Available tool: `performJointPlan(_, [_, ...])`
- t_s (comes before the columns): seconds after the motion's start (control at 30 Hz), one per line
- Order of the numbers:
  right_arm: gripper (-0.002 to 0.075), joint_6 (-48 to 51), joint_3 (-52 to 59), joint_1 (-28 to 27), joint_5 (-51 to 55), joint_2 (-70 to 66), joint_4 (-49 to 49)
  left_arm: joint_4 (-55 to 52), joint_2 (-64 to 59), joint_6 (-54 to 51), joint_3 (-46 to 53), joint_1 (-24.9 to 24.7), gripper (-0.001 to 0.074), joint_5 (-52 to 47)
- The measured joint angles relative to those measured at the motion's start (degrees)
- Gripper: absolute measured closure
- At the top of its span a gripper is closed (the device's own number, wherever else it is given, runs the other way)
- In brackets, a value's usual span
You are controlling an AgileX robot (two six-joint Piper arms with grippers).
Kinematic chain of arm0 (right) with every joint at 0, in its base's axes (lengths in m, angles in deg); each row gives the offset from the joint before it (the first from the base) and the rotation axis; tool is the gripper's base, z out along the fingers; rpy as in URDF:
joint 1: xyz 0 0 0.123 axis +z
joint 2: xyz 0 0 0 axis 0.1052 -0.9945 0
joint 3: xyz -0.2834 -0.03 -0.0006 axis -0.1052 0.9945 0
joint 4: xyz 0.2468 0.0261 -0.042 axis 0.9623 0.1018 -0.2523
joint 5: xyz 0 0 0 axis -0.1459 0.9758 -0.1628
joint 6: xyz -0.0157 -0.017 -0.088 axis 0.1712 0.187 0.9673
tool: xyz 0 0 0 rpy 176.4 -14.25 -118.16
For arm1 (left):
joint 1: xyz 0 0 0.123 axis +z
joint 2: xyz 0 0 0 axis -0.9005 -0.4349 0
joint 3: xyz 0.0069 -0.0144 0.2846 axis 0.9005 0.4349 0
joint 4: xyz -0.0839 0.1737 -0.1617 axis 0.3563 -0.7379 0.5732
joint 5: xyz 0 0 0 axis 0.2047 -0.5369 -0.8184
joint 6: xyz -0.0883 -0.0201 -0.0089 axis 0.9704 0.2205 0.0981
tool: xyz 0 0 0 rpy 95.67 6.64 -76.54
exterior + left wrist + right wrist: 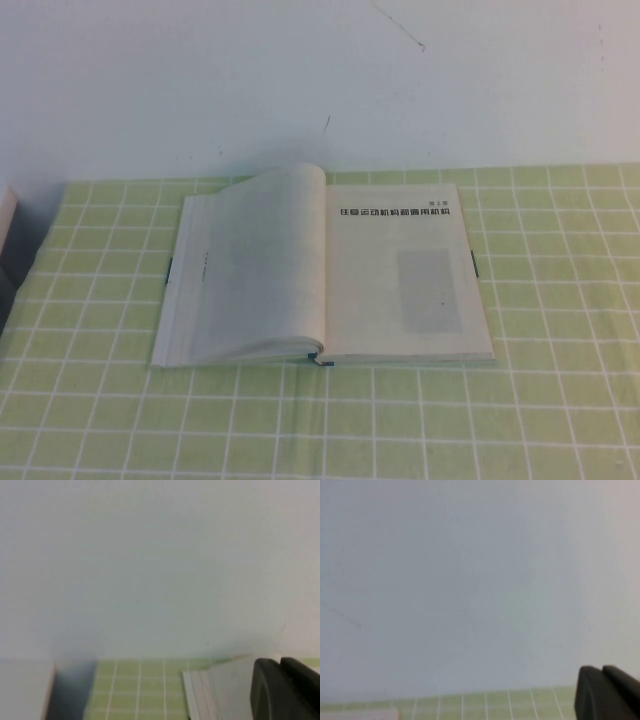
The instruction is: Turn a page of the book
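The book (262,270) lies open on the green checked cloth in the high view, with a thick bulging stack of leaves on the left. The page (405,270) lies flat on the right, showing a bold black heading and a grey rectangle. Neither arm shows in the high view. In the left wrist view my left gripper (280,661) shows its dark fingers pressed together, empty, with a corner of the book (215,692) beside it. In the right wrist view my right gripper (602,669) shows its fingers together, empty, above the cloth and facing the wall.
The green checked tablecloth (560,400) covers the table in front of a white wall (320,80). A pale object (6,225) with a dark patch below it sits at the table's far left edge; it also shows in the left wrist view (25,690).
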State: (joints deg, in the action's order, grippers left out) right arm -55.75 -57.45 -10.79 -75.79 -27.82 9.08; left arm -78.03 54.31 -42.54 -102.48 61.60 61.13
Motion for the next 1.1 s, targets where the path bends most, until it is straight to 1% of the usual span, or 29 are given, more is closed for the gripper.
performJointPlan(0.13, [0.0729, 3.1, -0.4, 0.0, 5.0, -7.0, 0.6, 7.9, -11.0, -4.8, -4.1, 0.0, 0.0738, -4.5])
performJointPlan(0.2, [0.0729, 5.9, -1.1, 0.0, 7.1, -10.7, 1.3, 15.3, -17.6, -10.0, -7.2, 0.0, 0.0738, -8.9])
performJointPlan(0.4, [0.0729, 14.1, -7.6, 0.0, 14.0, -25.4, 5.5, 42.4, -33.3, -34.4, -15.9, 0.0, 0.0738, -21.3])
performJointPlan(0.47, [0.0729, 16.2, -10.7, 0.0, 15.9, -30.1, 9.5, 50.7, -38.7, -41.2, -17.8, 0.0, 0.0738, -23.5])
performJointPlan(0.53, [0.0729, 19.4, -13.3, 0.0, 16.2, -35.0, 15.4, 56.4, -43.8, -46.2, -19.7, 0.0, 0.0738, -25.1])
performJointPlan(0.63, [0.0729, 27.9, -15.2, 0.0, 14.2, -40.4, 26.7, 59.0, -50.3, -48.9, -22.8, -1.4, 0.0738, -26.3])
performJointPlan(0.73, [0.0729, 44.3, -16.6, 0.7, 13.7, -45.3, 41.8, 59.1, -57.1, -49.7, -26.3, -4.6, 0.0738, -26.1])
performJointPlan(0.8, [0.0729, 54.5, -18.2, 1.4, 15.8, -48.5, 49.9, 58.3, -60.8, -49.9, -28.3, -7.9, 0.0738, -23.2])
performJointPlan(0.87, [0.0729, 62.3, -20.2, 2.0, 19.2, -52.2, 57.0, 57.3, -63.6, -50.0, -29.7, -10.9, 0.0738, -18.9])
performJointPlan(0.93, [0.0729, 67.2, -22.5, 3.1, 21.7, -56.6, 61.1, 56.5, -66.4, -50.2, -30.6, -13.6, 0.0738, -14.8])
performJointPlan(1.1, [0.0729, 79.3, -29.3, 7.1, 23.4, -68.8, 67.4, 53.2, -72.4, -50.2, -30.7, -17.4, 0.0738, -8.5])
